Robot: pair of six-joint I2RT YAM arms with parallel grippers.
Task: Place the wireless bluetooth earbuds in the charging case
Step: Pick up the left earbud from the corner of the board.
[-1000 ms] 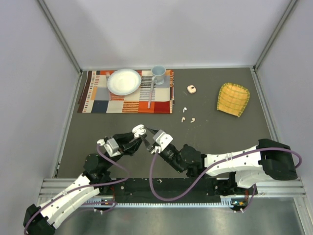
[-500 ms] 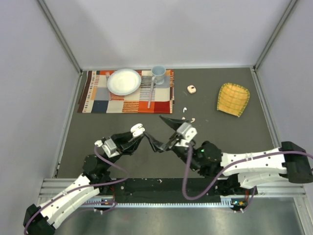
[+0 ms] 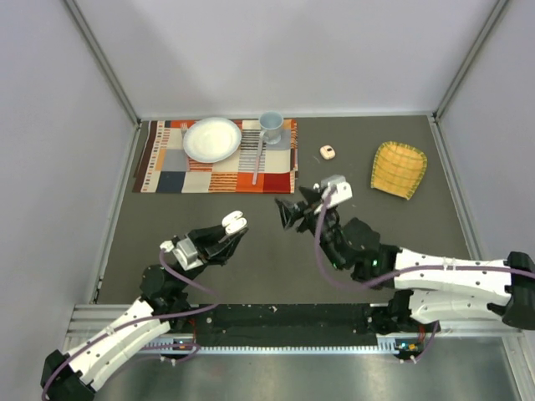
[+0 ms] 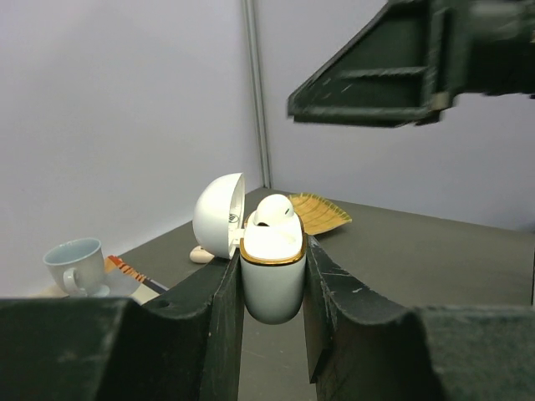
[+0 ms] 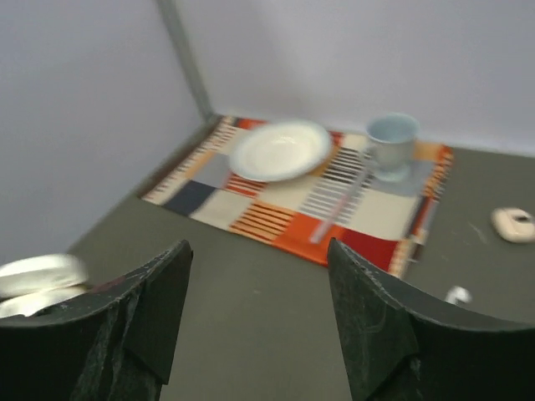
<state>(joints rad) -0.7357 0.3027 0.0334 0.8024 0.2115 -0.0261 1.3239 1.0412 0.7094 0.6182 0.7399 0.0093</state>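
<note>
My left gripper [image 3: 227, 231] is shut on a small white charging case [image 3: 233, 221] and holds it above the table. In the left wrist view the case [image 4: 272, 271] sits upright between the fingers, with its lid [image 4: 219, 215] swung open. One white earbud [image 4: 274, 210] stands in the case. My right gripper [image 3: 289, 212] is open and empty, up in the air to the right of the case. One loose earbud [image 5: 456, 294] lies on the table beyond it. The other loose earbuds are hidden under the right wrist in the top view.
A second small cream case [image 3: 328, 151] lies at the back. A yellow woven basket [image 3: 399, 168] stands at the back right. A striped placemat [image 3: 167, 171] at the back left carries a white plate [image 3: 211, 139], a cup [image 3: 270, 125] and a knife [image 3: 258, 154].
My right gripper has pulled away from the held case and swung up and to the right, over the loose earbuds. My left gripper has kept the case almost still.
</note>
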